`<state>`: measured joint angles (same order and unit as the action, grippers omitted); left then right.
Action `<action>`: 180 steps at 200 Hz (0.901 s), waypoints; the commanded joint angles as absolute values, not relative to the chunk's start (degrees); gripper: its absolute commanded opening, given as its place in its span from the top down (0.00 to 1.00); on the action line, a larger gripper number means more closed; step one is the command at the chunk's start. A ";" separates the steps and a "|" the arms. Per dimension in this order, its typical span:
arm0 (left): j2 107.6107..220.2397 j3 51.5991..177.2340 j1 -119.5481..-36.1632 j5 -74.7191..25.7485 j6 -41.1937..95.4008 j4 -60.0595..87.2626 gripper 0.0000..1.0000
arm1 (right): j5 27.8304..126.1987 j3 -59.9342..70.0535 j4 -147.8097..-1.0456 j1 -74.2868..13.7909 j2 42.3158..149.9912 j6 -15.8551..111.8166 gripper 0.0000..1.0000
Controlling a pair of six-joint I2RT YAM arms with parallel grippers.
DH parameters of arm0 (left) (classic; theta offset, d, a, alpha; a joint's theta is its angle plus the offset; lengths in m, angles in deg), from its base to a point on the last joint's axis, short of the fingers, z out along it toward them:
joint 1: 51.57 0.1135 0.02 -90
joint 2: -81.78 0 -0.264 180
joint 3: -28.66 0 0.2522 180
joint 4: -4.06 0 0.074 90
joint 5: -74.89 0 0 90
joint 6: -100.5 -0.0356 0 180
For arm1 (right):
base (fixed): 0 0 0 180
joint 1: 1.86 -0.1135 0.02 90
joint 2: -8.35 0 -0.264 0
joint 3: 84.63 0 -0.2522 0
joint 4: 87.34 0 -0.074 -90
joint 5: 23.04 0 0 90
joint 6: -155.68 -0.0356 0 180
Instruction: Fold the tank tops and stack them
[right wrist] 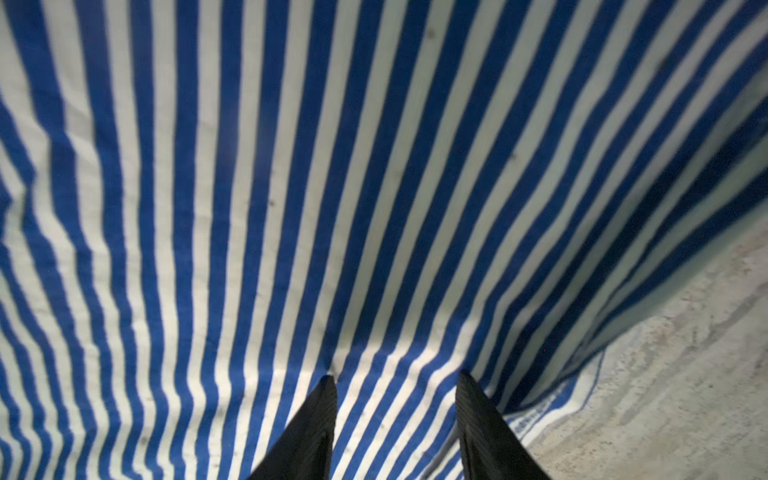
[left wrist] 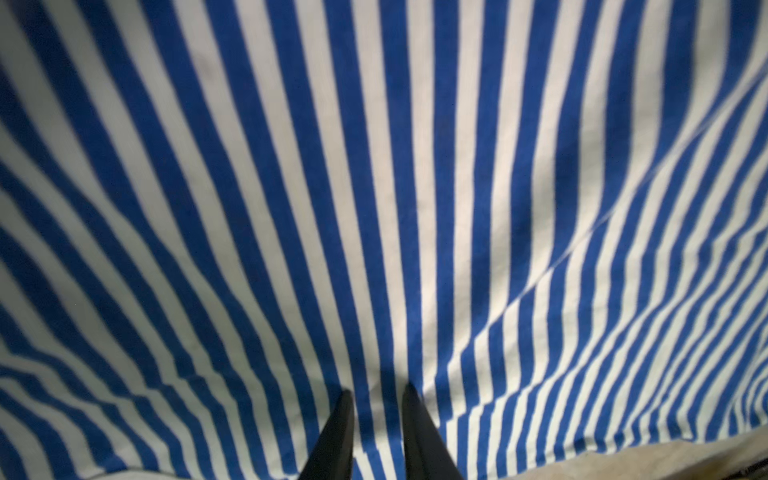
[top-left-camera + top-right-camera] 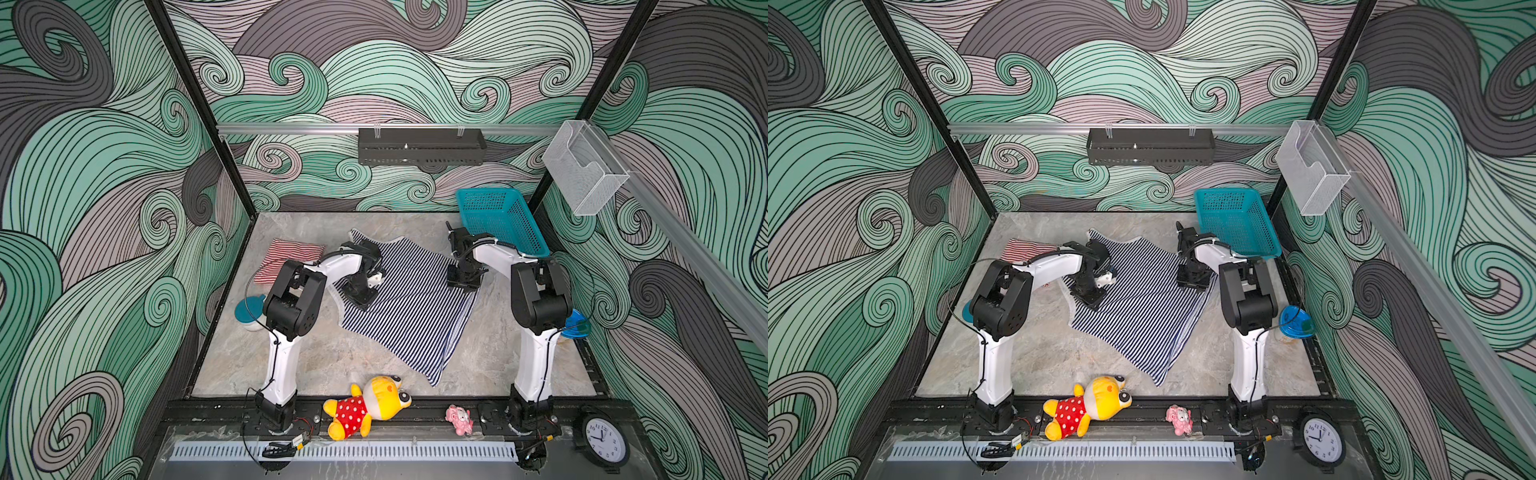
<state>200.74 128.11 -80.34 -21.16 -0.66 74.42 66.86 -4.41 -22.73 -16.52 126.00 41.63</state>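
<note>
Marble counter (image 3: 314, 365) with the navy-and-white tank top (image 3: 415, 307) spread flat just beside the teal basket (image 3: 503, 224). Red-and-white tank top (image 3: 291, 253) folded up well apart from the basket, past the navy one. Left hand (image 2: 378, 388) down on the navy cloth away from the basket, narrow gap only; right hand (image 1: 397, 374) on the edge nearest the basket, opened wider, nothing pinched by either.

A teal basket (image 3: 500, 220) sits tilted at the table's (image 3: 299, 365) far right corner. A blue bowl (image 3: 578, 325) is at the right edge and a teal round thing (image 3: 248, 311) at the left edge. Along the near edge lie a yellow plush toy (image 3: 368, 405) in a red polka-dot dress and a small pink toy (image 3: 459, 419). A clock (image 3: 604, 441) lies past the near right corner. A black tray (image 3: 419, 146) and a clear holder (image 3: 584, 170) hang on wall rails.
</note>
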 commanded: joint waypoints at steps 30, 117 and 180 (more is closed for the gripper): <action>198.65 134.51 -79.87 -18.15 -0.93 76.42 0.75 | 69.28 -18.51 -20.43 -16.63 127.40 42.80 0.50; 205.64 143.80 -75.72 -13.64 0.56 75.76 0.76 | 64.86 -58.40 -7.13 -8.89 153.01 41.65 0.50; 206.04 141.11 -75.38 -14.72 0.22 75.90 0.76 | 71.93 -61.47 -6.81 -1.71 152.96 42.22 0.51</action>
<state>205.35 141.92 -75.25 -14.19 -0.31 74.55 67.65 -60.60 -9.13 -2.90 154.70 42.28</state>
